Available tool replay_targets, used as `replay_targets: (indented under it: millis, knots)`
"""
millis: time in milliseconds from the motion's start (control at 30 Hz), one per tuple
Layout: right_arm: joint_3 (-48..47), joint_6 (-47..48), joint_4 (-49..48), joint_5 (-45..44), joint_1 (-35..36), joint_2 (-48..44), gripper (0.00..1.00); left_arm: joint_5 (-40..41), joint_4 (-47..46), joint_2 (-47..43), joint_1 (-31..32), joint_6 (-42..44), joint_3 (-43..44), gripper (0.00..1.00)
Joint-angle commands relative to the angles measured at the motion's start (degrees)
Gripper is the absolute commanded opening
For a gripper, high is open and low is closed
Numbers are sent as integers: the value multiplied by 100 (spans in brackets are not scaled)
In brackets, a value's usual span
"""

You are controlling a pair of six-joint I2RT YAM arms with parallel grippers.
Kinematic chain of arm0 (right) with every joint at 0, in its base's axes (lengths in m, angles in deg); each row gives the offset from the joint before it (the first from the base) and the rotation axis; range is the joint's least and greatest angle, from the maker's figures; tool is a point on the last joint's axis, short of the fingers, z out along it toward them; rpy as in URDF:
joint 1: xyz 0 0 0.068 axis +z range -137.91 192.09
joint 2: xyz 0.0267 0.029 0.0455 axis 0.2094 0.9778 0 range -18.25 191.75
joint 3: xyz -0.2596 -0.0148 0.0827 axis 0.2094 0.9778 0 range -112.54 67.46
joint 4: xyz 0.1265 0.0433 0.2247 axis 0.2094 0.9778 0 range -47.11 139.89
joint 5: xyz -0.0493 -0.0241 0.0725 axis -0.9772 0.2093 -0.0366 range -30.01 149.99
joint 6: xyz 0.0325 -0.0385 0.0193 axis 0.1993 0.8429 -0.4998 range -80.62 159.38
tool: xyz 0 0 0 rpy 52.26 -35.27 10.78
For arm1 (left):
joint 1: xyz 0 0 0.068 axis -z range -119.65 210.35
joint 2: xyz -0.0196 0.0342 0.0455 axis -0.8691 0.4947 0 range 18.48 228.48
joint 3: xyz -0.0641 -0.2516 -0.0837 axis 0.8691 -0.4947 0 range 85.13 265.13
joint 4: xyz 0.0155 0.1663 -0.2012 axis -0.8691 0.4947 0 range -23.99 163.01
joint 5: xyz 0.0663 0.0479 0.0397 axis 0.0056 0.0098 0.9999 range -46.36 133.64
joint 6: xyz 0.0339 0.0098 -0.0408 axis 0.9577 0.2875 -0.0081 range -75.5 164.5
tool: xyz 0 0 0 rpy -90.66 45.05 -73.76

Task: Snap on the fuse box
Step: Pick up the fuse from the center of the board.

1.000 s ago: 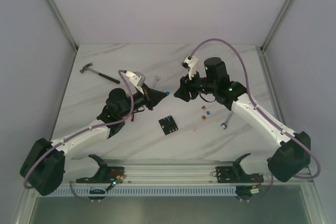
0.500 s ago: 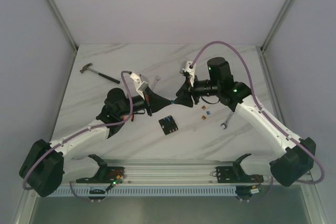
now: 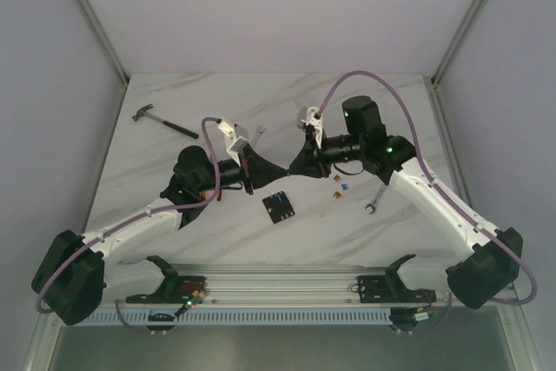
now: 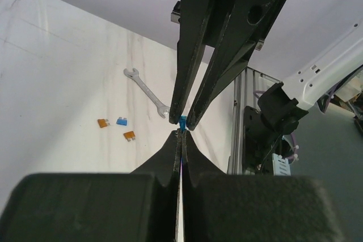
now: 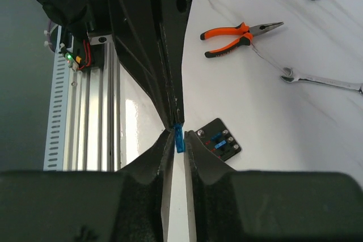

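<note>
Between the tips of the two hands, above the tabletop (image 3: 347,232), sits a small blue fuse (image 4: 182,121). The left hand (image 4: 181,134) is clamped on one end. The right hand (image 5: 177,135) stands narrow around the other, though we cannot tell whether its pads bite. We judge the handover goes well if the right hand squeezes squarely before the left lets go. Just beneath the right hand lies the fuse box (image 5: 223,141), flat and unobstructed. Farther beyond rest the pliers (image 5: 238,32), a wrench (image 5: 323,81) and loose fuses (image 4: 129,135).
</note>
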Motion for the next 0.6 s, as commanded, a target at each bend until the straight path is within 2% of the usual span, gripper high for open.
replay_targets:
  millis: [0, 200, 333, 400, 533, 567]
  knots:
    - [-277, 223, 178, 327, -1, -5, 15, -194, -322, 40, 49, -15, 169, 0]
    - [-292, 361, 346, 510, 4, 24, 0, -145, -404, 79, 54, -61, 158, 0]
    - [-284, 373, 392, 505, -2, 53, 0, -85, -489, 140, 55, -149, 147, 0]
    - [-283, 323, 385, 369, 4, 54, 0, 11, -438, 158, 53, -170, 139, 4]
    - [-245, -94, 257, -366, 12, 39, 0, 452, -79, 82, 55, -200, 61, 26]
    - [-187, -507, 133, -1026, 63, 48, 0, 936, 212, -42, 53, -298, -85, 35]
